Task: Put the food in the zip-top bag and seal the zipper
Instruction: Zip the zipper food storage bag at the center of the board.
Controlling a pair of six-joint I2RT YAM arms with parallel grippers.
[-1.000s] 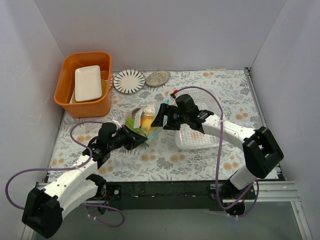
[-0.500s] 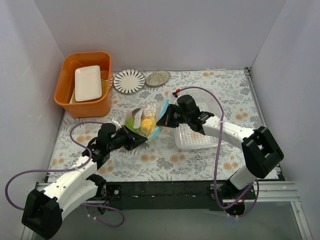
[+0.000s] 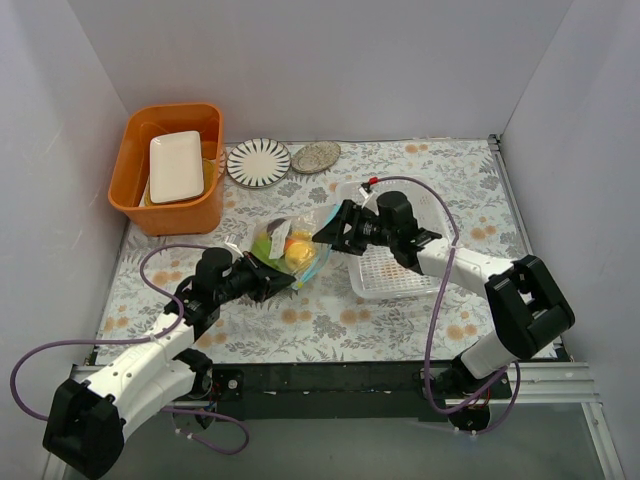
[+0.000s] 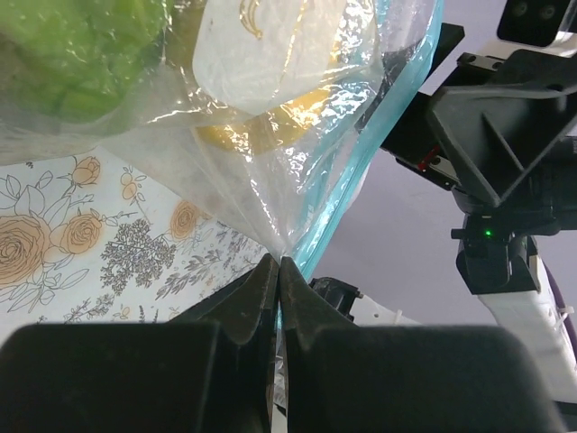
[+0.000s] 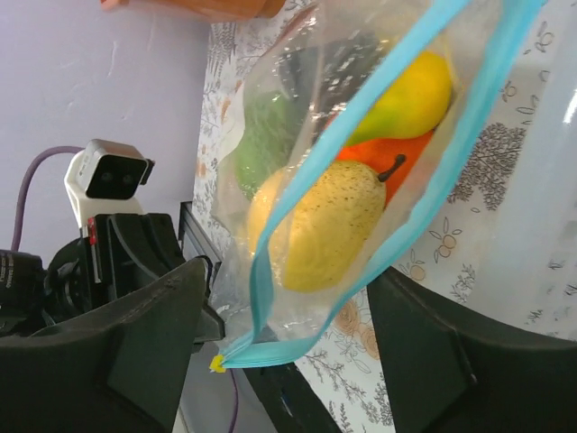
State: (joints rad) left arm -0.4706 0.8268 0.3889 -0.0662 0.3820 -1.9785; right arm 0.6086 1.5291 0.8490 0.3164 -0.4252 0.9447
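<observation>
The clear zip-top bag (image 3: 290, 247) lies on the flowered cloth with the food inside it. The right wrist view shows a yellow pear (image 5: 315, 239), an orange (image 5: 397, 153), a yellow-green fruit (image 5: 410, 90) and a green fruit (image 5: 266, 135). The light blue zipper (image 5: 424, 207) gapes apart along most of the mouth and meets near a small yellow tab (image 5: 216, 363). My left gripper (image 4: 278, 263) is shut on the bag's near corner. At the bag's right end my right gripper (image 5: 288, 352) is open, its fingers (image 5: 135, 343) standing on either side of the mouth without touching it.
A white lattice basket (image 3: 395, 268) sits under my right arm. An orange bin (image 3: 170, 205) holding a white tray (image 3: 176, 165) is at the back left. A striped plate (image 3: 258, 162) and a small patterned plate (image 3: 316, 156) lie beside it.
My right gripper shut at the bag's mouth, then opened again and drew back to the right. The left gripper kept its hold on the corner.
</observation>
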